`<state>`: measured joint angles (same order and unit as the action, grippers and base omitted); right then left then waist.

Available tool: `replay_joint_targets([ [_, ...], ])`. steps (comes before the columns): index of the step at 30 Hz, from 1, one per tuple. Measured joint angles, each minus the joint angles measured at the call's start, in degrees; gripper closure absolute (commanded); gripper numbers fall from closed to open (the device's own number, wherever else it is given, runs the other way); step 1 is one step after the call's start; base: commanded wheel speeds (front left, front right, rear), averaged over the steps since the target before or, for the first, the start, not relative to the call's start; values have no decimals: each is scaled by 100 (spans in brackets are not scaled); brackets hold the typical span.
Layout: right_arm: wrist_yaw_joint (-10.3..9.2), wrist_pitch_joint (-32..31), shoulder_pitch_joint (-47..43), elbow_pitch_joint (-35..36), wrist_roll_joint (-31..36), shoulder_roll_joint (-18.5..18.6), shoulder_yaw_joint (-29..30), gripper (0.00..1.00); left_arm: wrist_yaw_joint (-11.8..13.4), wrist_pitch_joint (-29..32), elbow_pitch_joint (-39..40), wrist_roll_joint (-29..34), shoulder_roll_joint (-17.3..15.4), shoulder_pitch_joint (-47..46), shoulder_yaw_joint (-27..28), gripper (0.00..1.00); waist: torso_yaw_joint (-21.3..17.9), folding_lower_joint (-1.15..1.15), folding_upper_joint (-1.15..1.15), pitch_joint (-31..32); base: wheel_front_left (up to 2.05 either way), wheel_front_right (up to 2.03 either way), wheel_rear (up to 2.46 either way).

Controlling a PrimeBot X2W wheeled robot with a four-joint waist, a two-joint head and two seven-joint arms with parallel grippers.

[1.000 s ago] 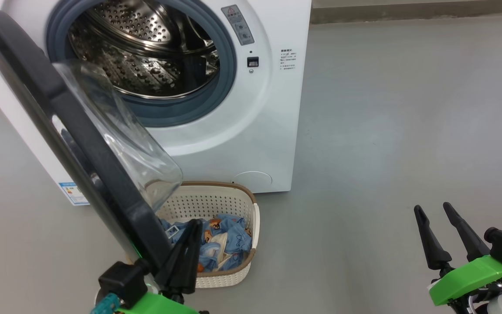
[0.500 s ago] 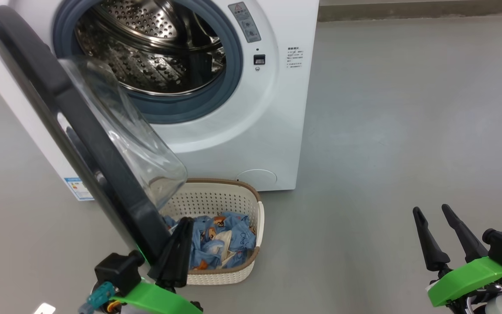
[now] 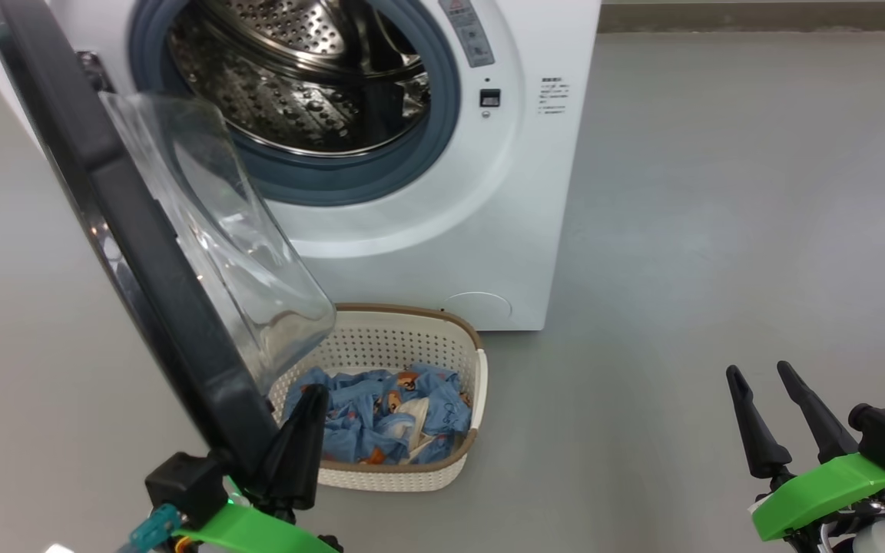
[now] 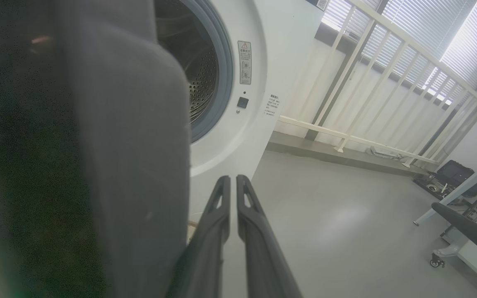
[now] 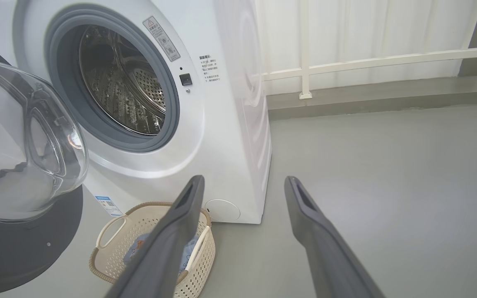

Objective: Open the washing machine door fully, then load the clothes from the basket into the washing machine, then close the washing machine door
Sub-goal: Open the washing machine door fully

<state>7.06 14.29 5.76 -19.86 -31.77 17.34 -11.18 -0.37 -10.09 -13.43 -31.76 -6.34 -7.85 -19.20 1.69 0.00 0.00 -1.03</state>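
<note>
Wider than a second ago, the door [image 3: 143, 269] stands with my closed left claw [image 3: 312, 395] beside its edge at seven o'clock. My right claw [image 3: 759, 370] is spread empty at four; the clothes [image 3: 381, 422] lie in the basket [image 3: 381, 342] at six.

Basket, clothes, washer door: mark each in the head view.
basket [image 3: 396, 346], head view, on its perforated back wall.
clothes [image 3: 381, 418], head view, on the blue fabric in the middle of the pile.
washer door [image 3: 147, 257], head view, on the black frame beside the glass bowl.
</note>
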Motion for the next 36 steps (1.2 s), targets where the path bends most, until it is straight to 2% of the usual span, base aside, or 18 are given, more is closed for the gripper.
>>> replay_joint_targets([
  [14, 0, 0, 0, -48, 0, -66, 15, 0, 356, 102, 550, -65, -364, 355, 324, 100, 550, 0, 0, 19, 0, 0, 0],
  [24, 0, 0, -1, -82, -26, -66, 3, 0, 642, 289, 621, -158, -631, 437, 677, 100, 941, 0, 0, 71, 0, 0, 0],
  [36, 0, 0, 14, -89, -44, -81, 12, 0, 776, 567, 346, -179, -1069, 247, 929, 100, 1331, 0, 0, -81, 0, 0, 0],
])
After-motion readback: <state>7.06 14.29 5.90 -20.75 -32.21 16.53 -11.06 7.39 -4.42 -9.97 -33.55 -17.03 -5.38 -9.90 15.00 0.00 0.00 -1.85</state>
